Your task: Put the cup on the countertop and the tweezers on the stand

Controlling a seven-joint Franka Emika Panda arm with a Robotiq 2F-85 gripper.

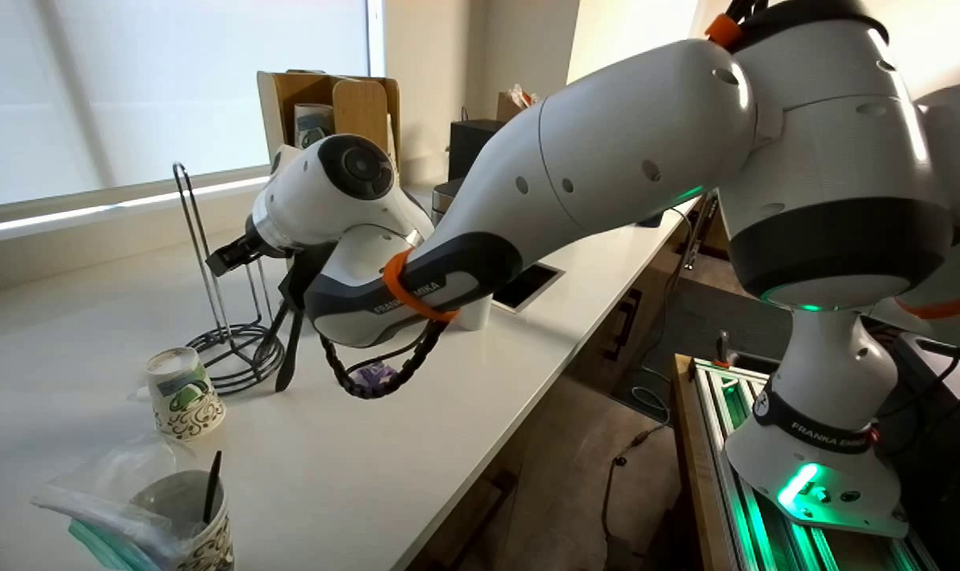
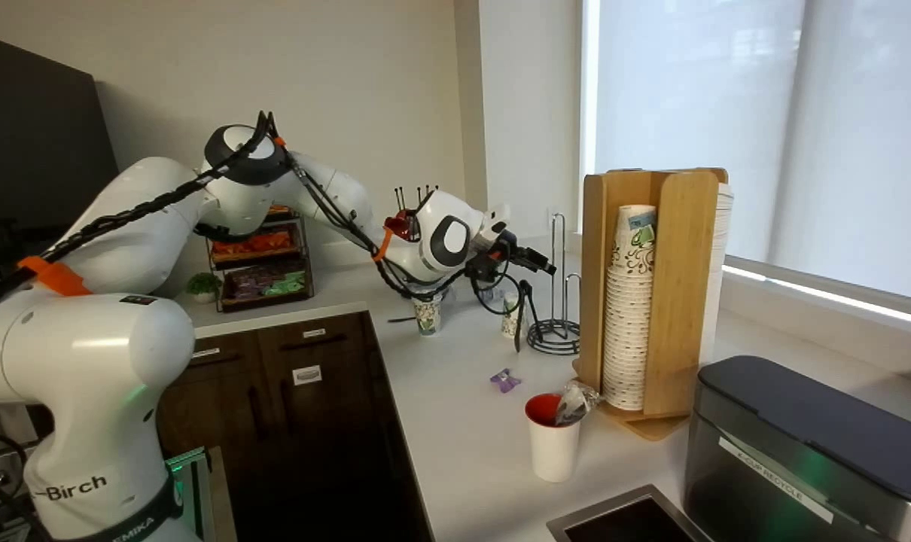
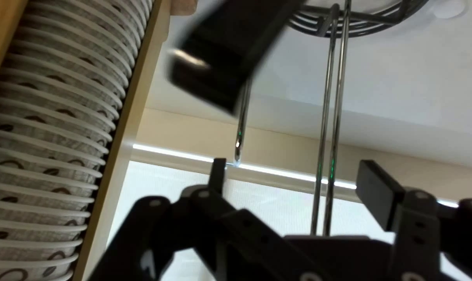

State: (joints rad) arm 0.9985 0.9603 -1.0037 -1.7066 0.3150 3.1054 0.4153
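The cup (image 1: 186, 400), cream-white and patterned, stands upside down on the white countertop (image 1: 353, 468); in an exterior view it shows partly hidden (image 2: 509, 320). The black wire stand (image 1: 224, 373) is beside it, also seen in an exterior view (image 2: 553, 342) and the wrist view (image 3: 329, 117). The black tweezers (image 1: 289, 349) hang arms down at the stand, also in an exterior view (image 2: 521, 324); blurred in the wrist view (image 3: 224, 58), their contact with the stand is unclear. My gripper (image 3: 294, 187) is open and empty, its fingers near the stand's tall rods (image 2: 559, 256).
A wooden holder (image 2: 693, 278) with stacked cups stands close beside the stand, and edges the wrist view (image 3: 121, 136). A patterned cup with a plastic bag (image 1: 206, 547), a purple wrapper (image 2: 505, 380), a white cup with red inside (image 2: 553, 452) and a bin (image 2: 802, 444) are around.
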